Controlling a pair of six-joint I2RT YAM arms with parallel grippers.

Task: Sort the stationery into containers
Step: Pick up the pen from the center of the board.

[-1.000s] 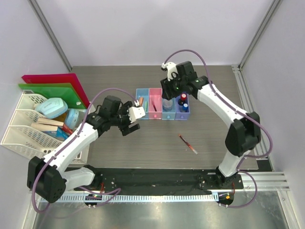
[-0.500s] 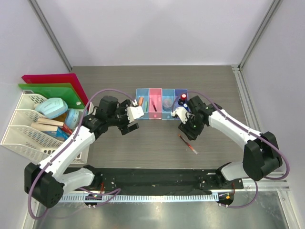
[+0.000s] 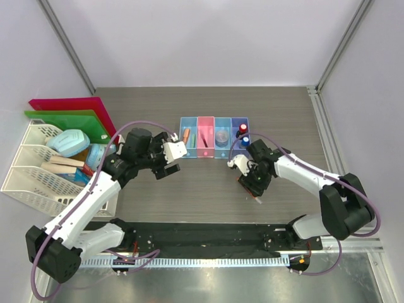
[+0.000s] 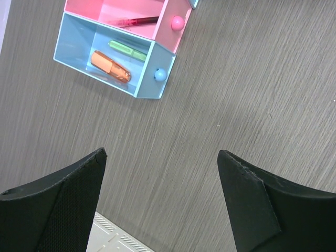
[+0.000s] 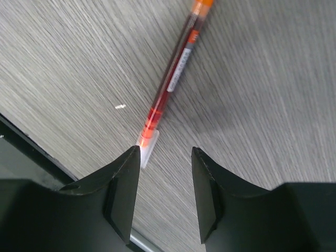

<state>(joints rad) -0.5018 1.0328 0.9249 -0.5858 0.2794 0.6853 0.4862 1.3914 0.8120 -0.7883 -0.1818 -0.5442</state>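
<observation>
**One Loose Pen on the Counter, Right Arm Poised Over It**

The thin red-and-black pen (image 5: 173, 79) lay flat on the grey wood-grain counter (image 3: 202, 196), at the lower right of the overhead frame. It was well apart from the row of four joined translucent boxes (image 3: 206, 151). The right gripper (image 5: 164, 157) hung low over it, fingers parted and empty. The pen's clear end sat just ahead of the gap, beside the finger at the left of the wrist frame. That looked like a line-up for pinching the barrel across its width.

The left gripper (image 4: 161, 157) hovered at centre left, fingers spread wide and grasping nothing, likely parked clear. At the upper left of its view, the light blue box (image 4: 152, 60) held an orange marker (image 4: 110, 65) and a slim green stick (image 4: 127, 50). The pink box (image 4: 113, 8) held another red pen (image 4: 134, 21), so it was probably this pen's destination.
</observation>
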